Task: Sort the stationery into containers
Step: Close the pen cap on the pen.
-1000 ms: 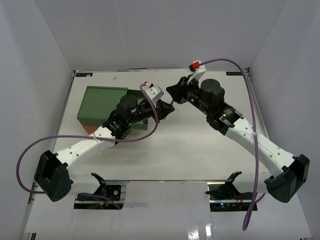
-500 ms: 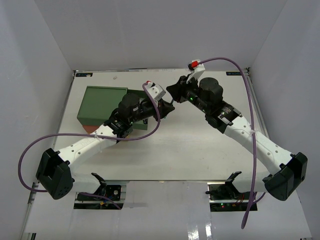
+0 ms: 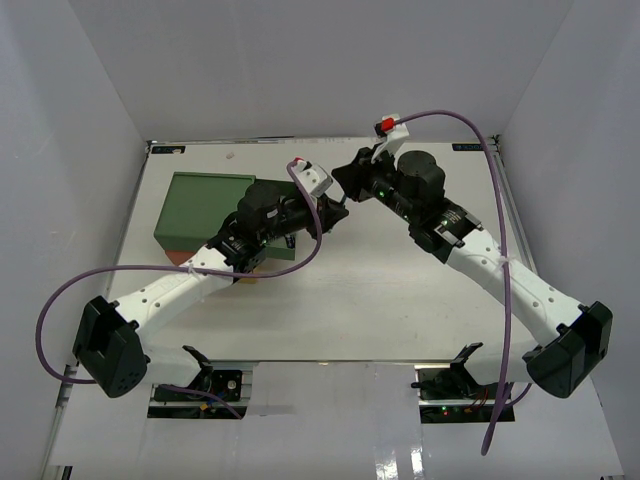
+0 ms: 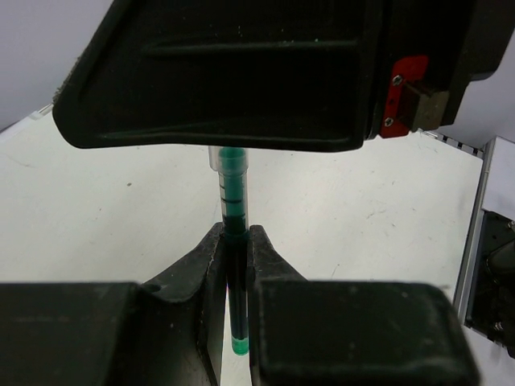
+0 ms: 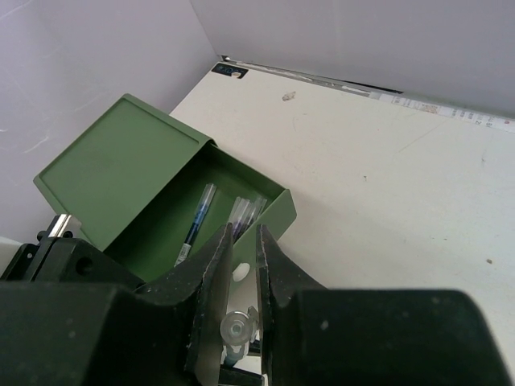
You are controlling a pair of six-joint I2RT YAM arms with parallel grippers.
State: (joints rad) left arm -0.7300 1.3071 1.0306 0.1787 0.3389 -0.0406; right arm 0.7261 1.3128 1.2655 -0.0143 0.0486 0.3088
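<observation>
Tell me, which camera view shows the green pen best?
The left wrist view: the green pen fills the centre, barrel and marks clear. The right wrist view shows only what seems its clear end, seen end-on. The top external view shows only a thin bit of it between the grippers.

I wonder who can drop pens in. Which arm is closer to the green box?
Left. The left arm leans over the green box's near right corner; the right arm is off to its right, not touching it.

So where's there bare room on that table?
The wide table patch between left arm, right arm and near edge; also the strip along the back wall. Crowded where left tool and right tool meet by the open green drawer.
</observation>
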